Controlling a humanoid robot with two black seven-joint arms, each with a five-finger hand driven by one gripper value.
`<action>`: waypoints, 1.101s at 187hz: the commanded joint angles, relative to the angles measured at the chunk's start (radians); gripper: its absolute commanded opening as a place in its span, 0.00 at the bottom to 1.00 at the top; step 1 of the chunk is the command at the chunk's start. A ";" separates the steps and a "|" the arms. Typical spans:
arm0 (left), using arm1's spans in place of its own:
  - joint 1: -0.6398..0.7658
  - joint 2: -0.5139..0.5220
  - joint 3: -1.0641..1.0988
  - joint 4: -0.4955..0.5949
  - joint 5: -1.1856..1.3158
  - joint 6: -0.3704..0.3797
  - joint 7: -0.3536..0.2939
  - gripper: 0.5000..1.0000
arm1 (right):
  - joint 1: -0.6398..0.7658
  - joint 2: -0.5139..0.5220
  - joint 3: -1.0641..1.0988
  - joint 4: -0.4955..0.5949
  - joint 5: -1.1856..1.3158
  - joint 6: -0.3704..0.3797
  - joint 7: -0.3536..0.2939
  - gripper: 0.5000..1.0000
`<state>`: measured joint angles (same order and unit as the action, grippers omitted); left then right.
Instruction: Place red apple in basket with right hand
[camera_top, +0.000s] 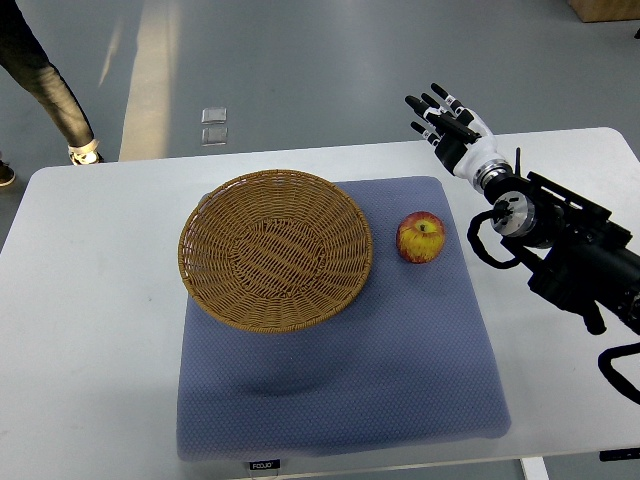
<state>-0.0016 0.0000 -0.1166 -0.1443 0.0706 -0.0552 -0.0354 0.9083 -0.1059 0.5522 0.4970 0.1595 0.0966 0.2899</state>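
On the blue mat (340, 400) covering the white desk (90, 330), the red apple (421, 238) sits just right of the wicker basket (275, 250), not touching it. Far right, the right hand (447, 122) hovers with fingers (430, 100) spread, holding nothing

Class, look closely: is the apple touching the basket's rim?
Apart. The top view shows a strip of blue mat between the apple and the basket.
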 joint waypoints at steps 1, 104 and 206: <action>0.000 0.000 0.000 0.000 0.000 0.000 0.000 1.00 | 0.000 -0.001 0.000 0.000 0.000 0.000 0.000 0.85; -0.003 0.000 0.000 0.000 0.000 0.011 0.003 1.00 | 0.000 -0.003 -0.002 0.000 -0.003 0.000 0.000 0.85; -0.003 0.000 0.000 0.002 0.000 0.011 0.003 1.00 | -0.002 0.006 -0.003 -0.003 -0.011 0.000 0.000 0.85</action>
<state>-0.0046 0.0000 -0.1166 -0.1424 0.0707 -0.0445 -0.0322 0.9081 -0.1030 0.5505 0.4951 0.1490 0.0966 0.2899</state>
